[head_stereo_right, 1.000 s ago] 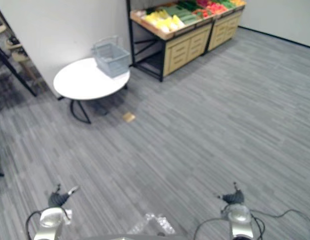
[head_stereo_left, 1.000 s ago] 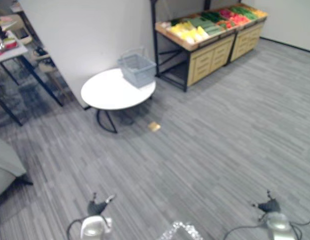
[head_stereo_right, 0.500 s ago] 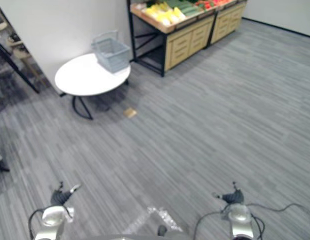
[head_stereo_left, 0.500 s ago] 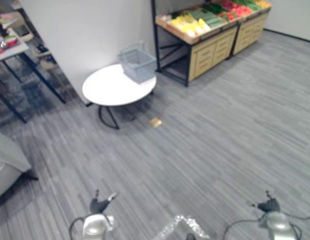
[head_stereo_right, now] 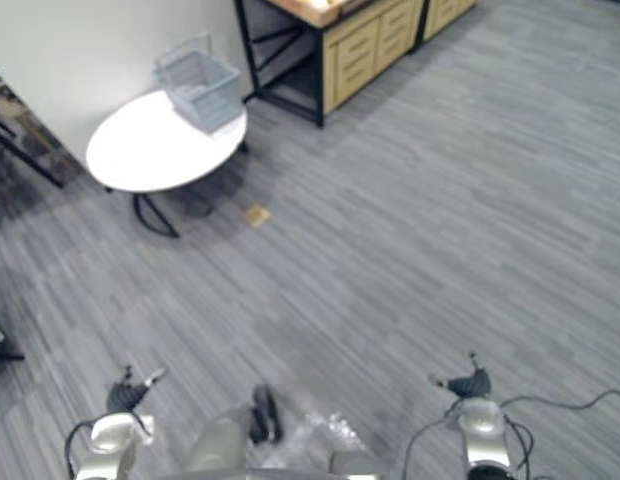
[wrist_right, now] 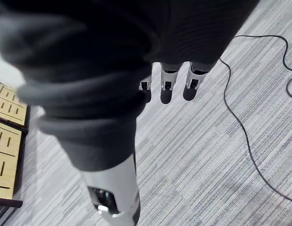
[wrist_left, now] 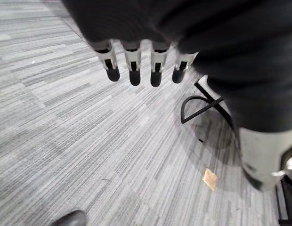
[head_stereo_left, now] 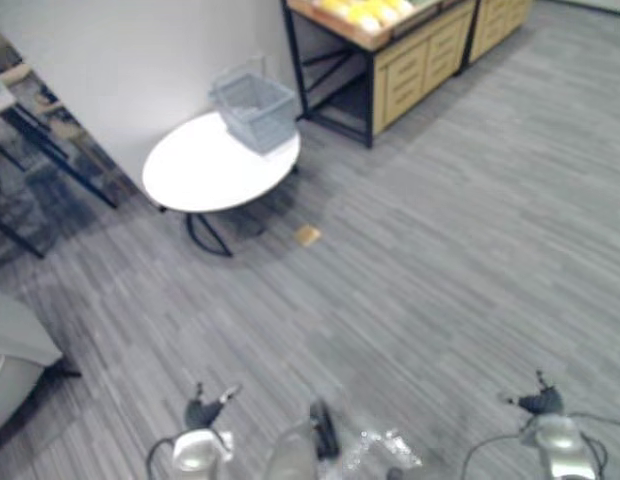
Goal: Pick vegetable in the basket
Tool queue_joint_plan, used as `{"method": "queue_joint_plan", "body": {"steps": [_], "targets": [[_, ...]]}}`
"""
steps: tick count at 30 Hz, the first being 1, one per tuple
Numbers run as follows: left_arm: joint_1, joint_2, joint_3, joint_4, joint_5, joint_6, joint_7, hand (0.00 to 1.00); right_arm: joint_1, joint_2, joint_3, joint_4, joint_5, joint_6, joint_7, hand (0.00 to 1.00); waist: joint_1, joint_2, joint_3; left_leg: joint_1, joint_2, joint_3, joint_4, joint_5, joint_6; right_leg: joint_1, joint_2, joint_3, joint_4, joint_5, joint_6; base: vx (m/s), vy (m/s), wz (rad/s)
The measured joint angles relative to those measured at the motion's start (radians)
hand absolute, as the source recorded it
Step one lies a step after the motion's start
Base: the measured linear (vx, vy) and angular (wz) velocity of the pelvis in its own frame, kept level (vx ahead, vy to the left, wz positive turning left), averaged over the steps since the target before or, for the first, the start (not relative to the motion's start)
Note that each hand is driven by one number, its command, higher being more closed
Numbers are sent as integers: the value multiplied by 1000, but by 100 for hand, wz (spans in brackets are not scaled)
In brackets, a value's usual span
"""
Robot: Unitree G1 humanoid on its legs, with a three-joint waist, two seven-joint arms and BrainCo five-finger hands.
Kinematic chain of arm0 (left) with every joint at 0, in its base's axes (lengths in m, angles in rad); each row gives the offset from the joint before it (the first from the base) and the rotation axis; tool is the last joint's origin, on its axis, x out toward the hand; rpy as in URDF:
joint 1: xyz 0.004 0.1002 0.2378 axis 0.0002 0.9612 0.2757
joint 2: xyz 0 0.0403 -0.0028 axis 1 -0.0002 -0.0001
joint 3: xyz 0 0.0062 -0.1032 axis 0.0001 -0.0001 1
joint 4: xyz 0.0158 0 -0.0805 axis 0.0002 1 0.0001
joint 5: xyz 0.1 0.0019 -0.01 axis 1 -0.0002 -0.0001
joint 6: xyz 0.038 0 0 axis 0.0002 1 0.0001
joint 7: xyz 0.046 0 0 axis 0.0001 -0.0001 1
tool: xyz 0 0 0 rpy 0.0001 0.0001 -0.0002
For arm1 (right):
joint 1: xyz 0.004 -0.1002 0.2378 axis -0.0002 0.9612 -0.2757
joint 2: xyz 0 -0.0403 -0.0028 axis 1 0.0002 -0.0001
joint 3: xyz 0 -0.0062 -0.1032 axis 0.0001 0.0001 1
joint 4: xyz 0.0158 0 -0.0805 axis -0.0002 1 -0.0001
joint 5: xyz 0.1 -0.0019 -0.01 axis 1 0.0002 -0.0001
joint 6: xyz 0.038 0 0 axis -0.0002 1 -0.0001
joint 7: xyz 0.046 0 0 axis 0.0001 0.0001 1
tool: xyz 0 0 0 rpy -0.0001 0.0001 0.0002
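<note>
Left eye view, basket (head_stereo_left: 254,110) at table (head_stereo_left: 195,178) edge, open floor (head_stereo_left: 450,250)

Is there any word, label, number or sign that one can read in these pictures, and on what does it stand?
None can be read.
Basket: no label shows.
Table: plain white top, no print.
Stand: plain drawer fronts, no sign shows.
Tan scrap on the floor: too small to tell.

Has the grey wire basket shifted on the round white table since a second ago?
No. The grey wire basket sits at the same far edge of the round white table; the camera moved.
</note>
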Motion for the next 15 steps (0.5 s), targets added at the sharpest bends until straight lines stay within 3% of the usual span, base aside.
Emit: {"method": "queue_joint_plan", "body": {"steps": [1,2,3,4,5,6,7,8,9,12,14,15], "targets": [[7,-8,-8,20,2,1,-4,0,8,2,2,8,5,0,1,0,6,10,-6,4,-1,-12,-16,18,17,21,-8,0,13,-32,38,502,265,-36],[15,-14,-8,30,2,1,-7,0,17,6,2,10,5,0,1,0,12,12,-10,6,-6,-13,0,57,53,21,-20,1,45,-59,48,521,276,-43],[16,-21,-8,52,7,2,-11,0,19,26,1,27,4,-1,3,0,25,-15,-15,5,-41,-3,55,46,100,-21,-63,-9,177,-111,84,518,272,-25],[15,-26,-10,64,9,3,-15,0,19,37,0,38,4,-1,3,0,23,-29,-16,12,-62,1,70,20,123,-55,-87,-17,274,-119,95,651,334,0],[12,-30,-30,80,10,12,-20,0,31,65,-5,44,2,3,3,0,19,-64,-8,55,-106,8,86,-31,138,-124,-137,-15,509,-91,135,584,281,30],[22,-28,-37,82,12,23,-30,0,54,96,-2,44,2,7,4,0,17,-94,-4,121,-147,-4,93,-75,161,-188,-175,-1,736,24,165,602,267,39],[23,-27,-41,81,12,29,-35,0,63,107,3,44,2,7,4,0,13,-99,-4,155,-159,-17,94,-96,167,-216,-181,0,837,107,176,596,200,49],[28,-26,-58,80,12,36,-36,0,66,118,7,43,1,8,5,0,2,-91,-1,224,-165,-48,88,-126,178,-267,-174,-13,987,113,173,584,151,63],[27,-26,-75,78,12,36,-36,0,62,118,20,38,-6,7,5,0,-11,-75,0,298,-164,-82,55,-141,177,-317,-168,-49,1065,88,123,573,129,65],[-4,-22,-91,76,18,35,-35,0,64,118,45,-6,-35,3,3,0,-20,-53,5,436,-153,-155,-40,-142,176,-439,-170,-124,1010,40,48,551,36,66],[-22,-10,-101,76,18,35,-35,0,51,118,48,-21,-35,0,3,0,-35,-43,12,492,-138,-203,-67,-142,176,-496,-162,-150,826,26,25,626,-118,89],[-41,-9,-107,76,19,35,-34,0,38,115,48,-25,-36,0,3,0,-47,-33,18,528,-109,-225,-75,-144,173,-497,-138,-156,530,48,27,513,-193,82]]}}
